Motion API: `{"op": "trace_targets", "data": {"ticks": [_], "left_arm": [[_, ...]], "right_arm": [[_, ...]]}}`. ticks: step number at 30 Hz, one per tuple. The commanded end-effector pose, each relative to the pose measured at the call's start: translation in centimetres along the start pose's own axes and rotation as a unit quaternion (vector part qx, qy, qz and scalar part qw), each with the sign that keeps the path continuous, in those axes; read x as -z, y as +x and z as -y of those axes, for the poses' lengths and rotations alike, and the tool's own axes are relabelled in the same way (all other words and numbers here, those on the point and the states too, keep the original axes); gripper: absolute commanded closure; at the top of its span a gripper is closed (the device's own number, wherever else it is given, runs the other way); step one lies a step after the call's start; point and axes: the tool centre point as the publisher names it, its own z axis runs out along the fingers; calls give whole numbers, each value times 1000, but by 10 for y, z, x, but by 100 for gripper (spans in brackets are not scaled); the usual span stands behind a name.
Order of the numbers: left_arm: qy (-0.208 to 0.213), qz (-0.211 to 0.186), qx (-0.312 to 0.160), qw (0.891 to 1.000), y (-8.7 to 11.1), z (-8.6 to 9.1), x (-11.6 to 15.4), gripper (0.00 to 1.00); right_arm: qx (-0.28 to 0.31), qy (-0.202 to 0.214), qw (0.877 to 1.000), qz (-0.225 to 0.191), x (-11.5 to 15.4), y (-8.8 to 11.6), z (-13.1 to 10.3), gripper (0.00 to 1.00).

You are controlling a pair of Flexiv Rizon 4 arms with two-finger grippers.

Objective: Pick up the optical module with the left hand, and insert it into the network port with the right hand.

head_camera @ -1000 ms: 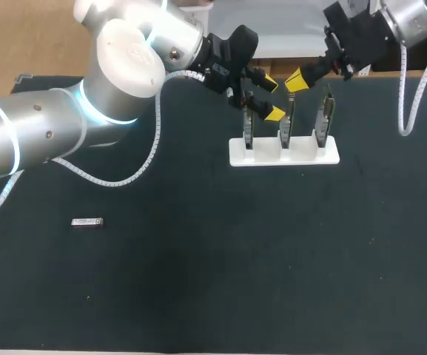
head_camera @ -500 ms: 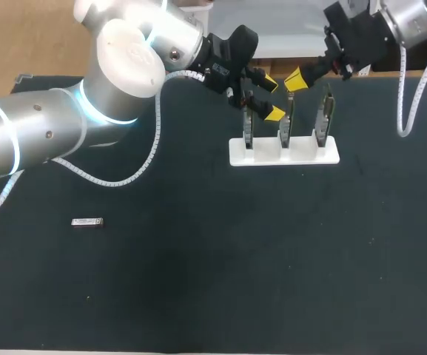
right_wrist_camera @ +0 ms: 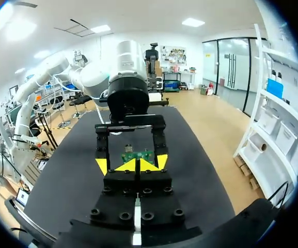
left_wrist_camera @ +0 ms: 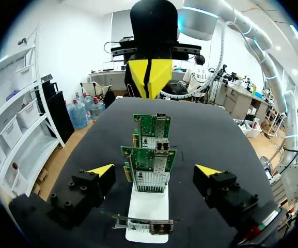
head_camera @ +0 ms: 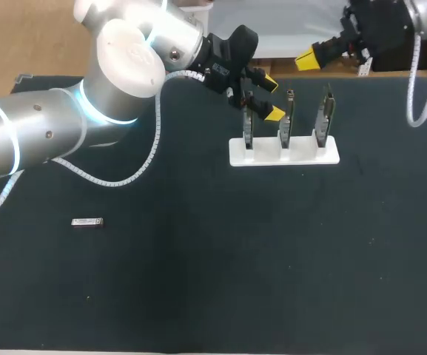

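The left arm (head_camera: 43, 140) is silver, blue-ringed, with white spiral cable (head_camera: 156, 137) and black end effector (head_camera: 272, 97) (yellow-tipped).

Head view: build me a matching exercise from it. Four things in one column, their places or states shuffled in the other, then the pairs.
Things:
1. optical module
2. white holder
3. left pincer
4. right pincer

Places or states:
A. shut, up by the far edge of the table
B. open, close by the circuit cards
C. lying flat on the left of the table, nothing touching it
D. carrying three upright cards

Pairs: 1-C, 2-D, 3-B, 4-A
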Motion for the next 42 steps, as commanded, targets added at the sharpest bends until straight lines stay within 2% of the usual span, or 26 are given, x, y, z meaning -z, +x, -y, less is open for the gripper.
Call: {"op": "trace_targets", "data": {"ticks": [1,6,12,19,25,42], "left_arm": [[-1,-2,1,1000,-1,1,1,0],[-1,-2,1,1000,-1,1,1,0],[-1,-2,1,1000,-1,1,1,0],[-1,-2,1,1000,-1,1,1,0],[-1,-2,1,1000,-1,1,1,0],[-1,-2,1,1000,-1,1,1,0]], "right_arm": [[1,6,1000,9,17,5,-12,100],[8,-12,1000,12,34,11,-15,100],[0,-29,999,16,55,30,-13,100],[-6,-32,999,9,70,46,-10,100],[-4,-55,998,-4,69,56,-10,100],[-11,-46,998,-28,57,68,-16,100]]}}
